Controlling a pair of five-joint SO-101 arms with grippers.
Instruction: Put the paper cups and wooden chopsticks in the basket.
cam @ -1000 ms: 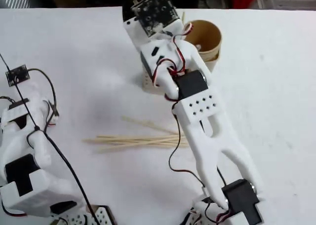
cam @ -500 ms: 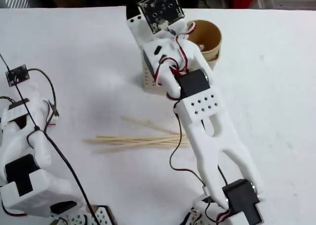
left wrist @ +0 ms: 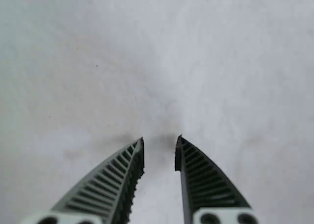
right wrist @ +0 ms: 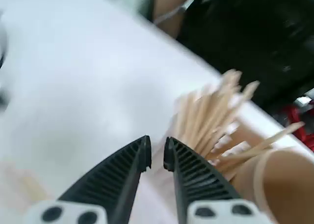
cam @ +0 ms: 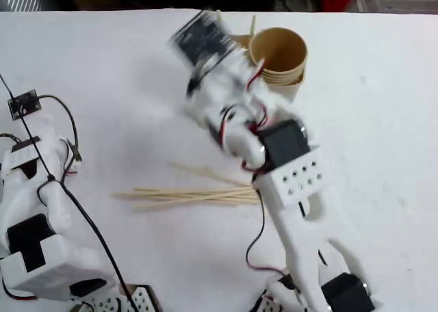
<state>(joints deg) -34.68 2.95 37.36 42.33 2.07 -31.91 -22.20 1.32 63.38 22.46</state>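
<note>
Loose wooden chopsticks [cam: 191, 194] lie in a flat bundle on the white desk [cam: 390, 154]. Their long axis runs from side to side across the high view, with one stick splayed off at a slight angle. One end of the bundle stops just beside the right arm [cam: 301, 189]; the other points toward the left arm [cam: 34, 216], folded at the desk's near edge.

Beyond the bundle, stacked paper cups [cam: 278, 52] stand upright. More sticks, the upright chopsticks [right wrist: 211, 111], stand on end just beside them.

The right tool [right wrist: 156, 153] hangs close to those upright sticks, its jaws all but closed, a thin gap between them and nothing gripped. The left tool [left wrist: 160, 143] points down at bare desk, jaws slightly apart and likewise empty.

The right tool sits on the far side of the loose bundle, well apart from it. Taking the bundle would likely mean coming back toward the arm's own base and closing across the sticks, square to their length. The left arm looks about as near to its end of the bundle.
</note>
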